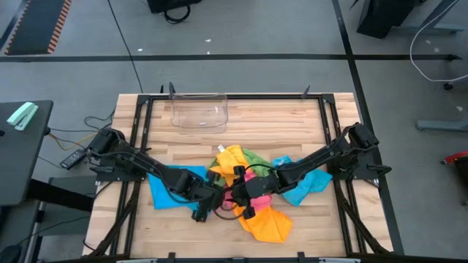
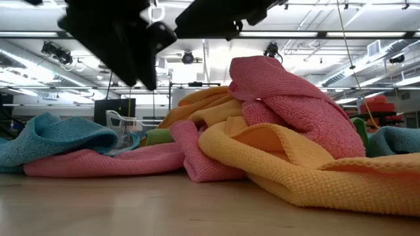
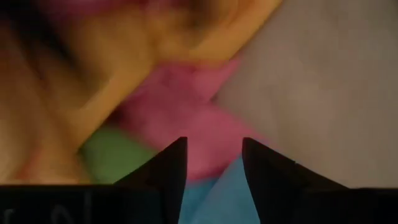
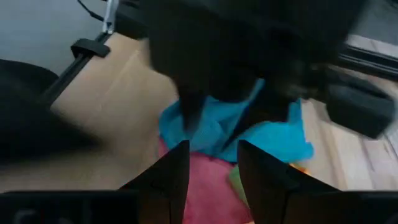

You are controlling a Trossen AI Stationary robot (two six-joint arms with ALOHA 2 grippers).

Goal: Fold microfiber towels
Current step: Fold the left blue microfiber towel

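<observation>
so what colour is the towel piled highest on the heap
Pink: the top towel sits over an orange-yellow one, clearest in the low view.

Two black jointed arms [image 1: 139, 164] with flat, tapered dark fingers [image 3: 165, 171].

Looks like a robotics lab or some industrial test space, not a home. The wooden table [image 1: 241, 124] sits in a black metal frame [image 1: 142, 117] on a grey concrete floor [image 1: 256, 29] with taped lines, cables [image 1: 80, 131] trailing at the left. The low view shows an open ceiling with strip lights [image 2: 315, 49] and hanging gear across the top of the frame.
</observation>
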